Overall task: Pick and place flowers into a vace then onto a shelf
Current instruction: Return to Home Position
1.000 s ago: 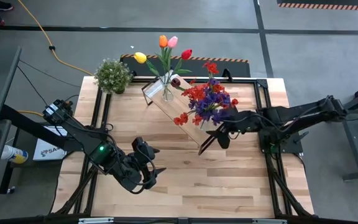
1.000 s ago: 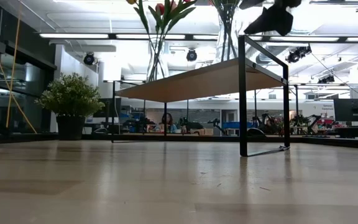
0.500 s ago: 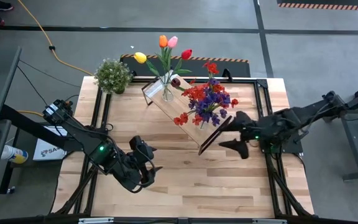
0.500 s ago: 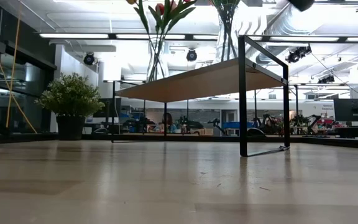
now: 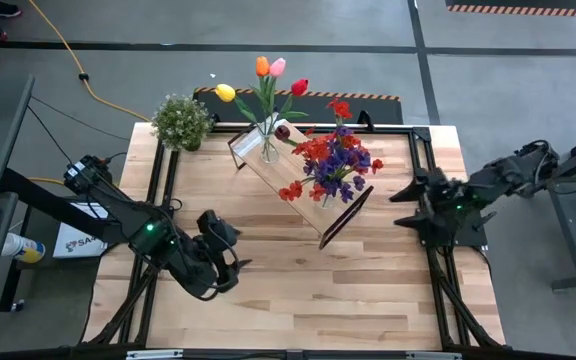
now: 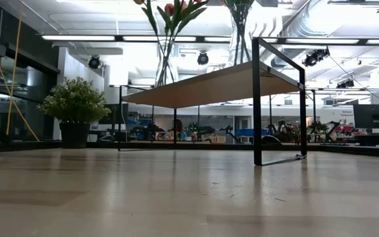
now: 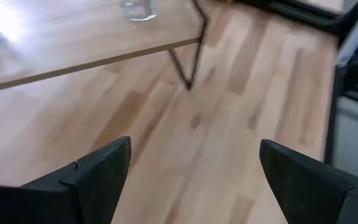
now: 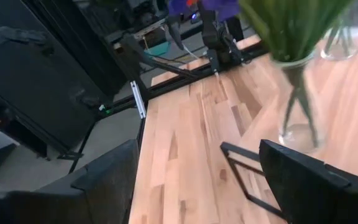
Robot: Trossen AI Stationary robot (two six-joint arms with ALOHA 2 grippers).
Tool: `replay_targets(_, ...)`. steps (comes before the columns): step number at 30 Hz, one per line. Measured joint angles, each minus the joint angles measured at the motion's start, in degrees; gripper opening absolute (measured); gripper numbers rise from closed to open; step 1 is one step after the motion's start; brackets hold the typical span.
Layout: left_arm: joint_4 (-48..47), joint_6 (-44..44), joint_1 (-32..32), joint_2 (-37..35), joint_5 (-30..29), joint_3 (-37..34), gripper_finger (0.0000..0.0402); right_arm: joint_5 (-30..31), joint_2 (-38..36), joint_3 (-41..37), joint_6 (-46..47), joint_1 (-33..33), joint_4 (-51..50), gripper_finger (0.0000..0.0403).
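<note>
**Two filled vases on the shelf, both grippers open and clear of them**

The left gripper (image 5: 230,266) hung over the table (image 5: 298,300) with its jaws spread wide and nothing between them. In its wrist view (image 7: 194,143) the shelf (image 7: 73,37) lay ahead of the open jaws, well apart from them, with the foot of a glass vase (image 7: 138,7) on the board.

Beyond the left jaws and off to their side, a potted plant (image 5: 181,120) stood at the table's far corner. The shelf (image 5: 280,170) ran slantwise between the two grippers.

On the shelf end farther from both sets of jaws stood the tulip vase (image 5: 268,150), holding the tulips (image 5: 268,75): yellow, orange, pink and red. On the end nearer the right jaws stood the second vase (image 8: 297,118), holding the red and purple bunch (image 5: 333,160).

The right gripper (image 5: 405,207) hung just off that end of the shelf. Its jaws were also wide apart and empty (image 8: 197,144), and the second vase lay ahead of them.

From above, the bunch hid its own vase. The low view showed both glass bodies, the tulip vase (image 6: 165,62) and the second vase (image 6: 240,33), upright on the board (image 6: 209,85) with green stems inside. It also showed the plant (image 6: 75,102) on the table beside the frame.
</note>
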Motion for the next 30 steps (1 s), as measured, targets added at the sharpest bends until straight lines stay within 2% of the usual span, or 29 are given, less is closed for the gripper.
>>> replay_targets(15,-11.1,-3.3,-1.0,-8.9,-5.1,0.0,0.0388,5.6,-15.7,0.0,-4.5,2.5,-11.1,0.0324)
replay_targets(30,-29.1,-23.1,-15.4,-17.3,-17.3,0.0,0.0388,4.2,-32.2,-0.1,-10.5,2.5,-15.9,0.0323)
